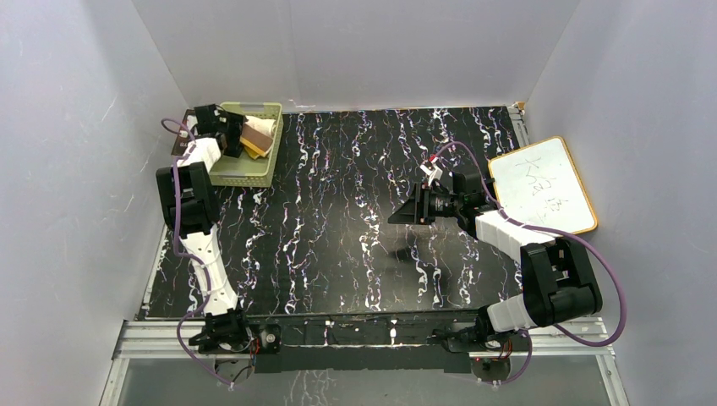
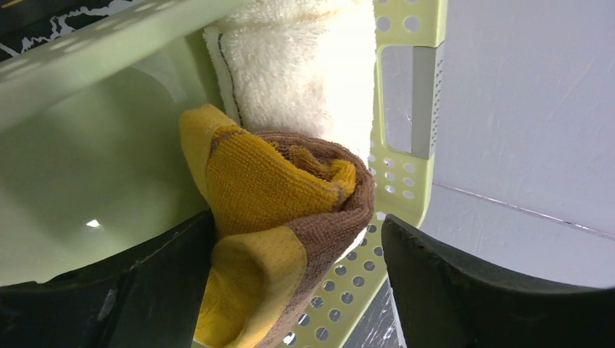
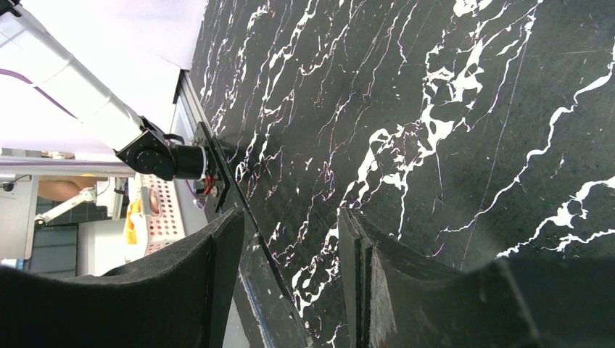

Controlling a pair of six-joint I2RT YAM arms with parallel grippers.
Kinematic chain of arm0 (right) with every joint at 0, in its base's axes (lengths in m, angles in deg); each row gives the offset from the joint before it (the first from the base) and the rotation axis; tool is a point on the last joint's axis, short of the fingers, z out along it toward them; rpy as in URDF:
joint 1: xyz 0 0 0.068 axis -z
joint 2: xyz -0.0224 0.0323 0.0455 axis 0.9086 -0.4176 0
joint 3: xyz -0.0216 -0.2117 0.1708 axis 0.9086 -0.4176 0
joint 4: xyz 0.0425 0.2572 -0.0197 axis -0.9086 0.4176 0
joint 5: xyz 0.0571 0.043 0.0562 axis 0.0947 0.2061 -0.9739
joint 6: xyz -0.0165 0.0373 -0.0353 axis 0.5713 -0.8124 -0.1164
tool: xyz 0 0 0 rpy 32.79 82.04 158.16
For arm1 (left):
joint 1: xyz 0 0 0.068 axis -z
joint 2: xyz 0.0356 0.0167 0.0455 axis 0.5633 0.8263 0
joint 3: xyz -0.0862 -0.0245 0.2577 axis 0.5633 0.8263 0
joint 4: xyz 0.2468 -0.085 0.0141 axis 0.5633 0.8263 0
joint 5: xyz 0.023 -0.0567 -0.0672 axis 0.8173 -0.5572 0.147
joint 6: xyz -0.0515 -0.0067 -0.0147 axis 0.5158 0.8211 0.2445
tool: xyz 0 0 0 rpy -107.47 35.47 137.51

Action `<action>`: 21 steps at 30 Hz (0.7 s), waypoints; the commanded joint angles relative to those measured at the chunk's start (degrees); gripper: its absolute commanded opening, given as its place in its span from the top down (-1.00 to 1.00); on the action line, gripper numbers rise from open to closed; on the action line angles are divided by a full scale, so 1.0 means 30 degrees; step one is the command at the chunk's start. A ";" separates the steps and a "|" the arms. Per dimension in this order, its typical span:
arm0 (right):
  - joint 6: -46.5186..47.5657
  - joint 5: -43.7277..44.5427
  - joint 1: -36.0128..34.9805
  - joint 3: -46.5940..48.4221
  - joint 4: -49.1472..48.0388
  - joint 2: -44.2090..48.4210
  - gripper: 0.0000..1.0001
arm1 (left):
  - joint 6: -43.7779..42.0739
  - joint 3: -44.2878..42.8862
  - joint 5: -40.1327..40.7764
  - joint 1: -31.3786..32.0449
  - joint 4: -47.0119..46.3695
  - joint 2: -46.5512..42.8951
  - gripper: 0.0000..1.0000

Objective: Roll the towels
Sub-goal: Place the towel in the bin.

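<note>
Both towels lie rolled in the green basket (image 1: 239,176) at the table's far left. In the left wrist view the brown and yellow-orange towel (image 2: 283,210) lies in front of the cream-white towel (image 2: 297,72), against the basket's perforated wall (image 2: 406,181). My left gripper (image 2: 297,290) is open around the brown roll. One finger (image 2: 167,283) touches the roll, and a clear gap separates the roll from the other. From above, my left gripper (image 1: 227,127) sits over the basket beside the towels (image 1: 258,135). My right gripper (image 1: 404,214) hangs open over the table's middle with nothing between its fingers (image 3: 181,283).
A white board with a wooden frame (image 1: 543,186) lies at the table's right edge. The black marbled table (image 1: 338,211) is enclosed by grey walls on three sides. The basket stands close to the left wall.
</note>
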 commanded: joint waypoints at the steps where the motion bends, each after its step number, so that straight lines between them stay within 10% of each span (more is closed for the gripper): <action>1: 0.0459 0.0209 -0.0040 0.0402 -0.0128 0.0137 0.03 | -0.0578 -0.1153 0.0364 0.0029 0.2231 -0.0640 -0.65; 21: 0.0600 0.0406 -0.0040 0.0617 0.0389 0.0502 0.02 | -0.5319 -0.0183 0.2339 0.0029 0.7073 -0.4549 -0.85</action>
